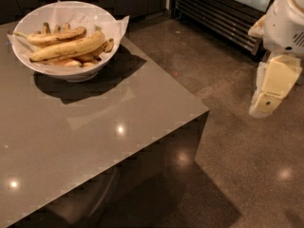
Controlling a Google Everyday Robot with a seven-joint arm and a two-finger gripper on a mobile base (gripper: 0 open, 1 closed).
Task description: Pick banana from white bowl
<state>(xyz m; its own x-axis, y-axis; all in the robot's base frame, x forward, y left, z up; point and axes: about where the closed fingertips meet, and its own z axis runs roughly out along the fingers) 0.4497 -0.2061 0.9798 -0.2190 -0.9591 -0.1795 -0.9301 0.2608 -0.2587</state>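
Banana lies in the bowl, gripper hangs well off to the side

Nearest the camera is the grey table (95, 141), its glossy top catching a few small spots of ceiling light, and its front corner jutting toward the right. Beyond that corner and below it spreads the speckled brown floor (247, 175), also marked with soft light spots.

At the right edge, over the floor and clear of the table, hangs the gripper (268, 96): pale cream parts pointing downward beneath the white housing of the arm (285, 23). It holds nothing, and whether it is open or closed cannot be told from this angle. It is well apart from the bowl and from the table's edge.

Farther back, on the far left part of the tabletop, stands the white bowl (47, 69), throwing a dark shadow (95, 82) toward the right. Crinkled white paper (121, 25) lines it and pokes out past the rim. The banana (69, 49), long, thick and speckled yellow, lies across the middle of the bowl, on top of the pile, its dark tip toward the left. Just behind it rests a slimmer banana (54, 36), and small stubby bananas (76, 61) sit beneath and beside it.

At the very back, past the floor, a dark slatted grille (213, 18) runs along the base of an appliance
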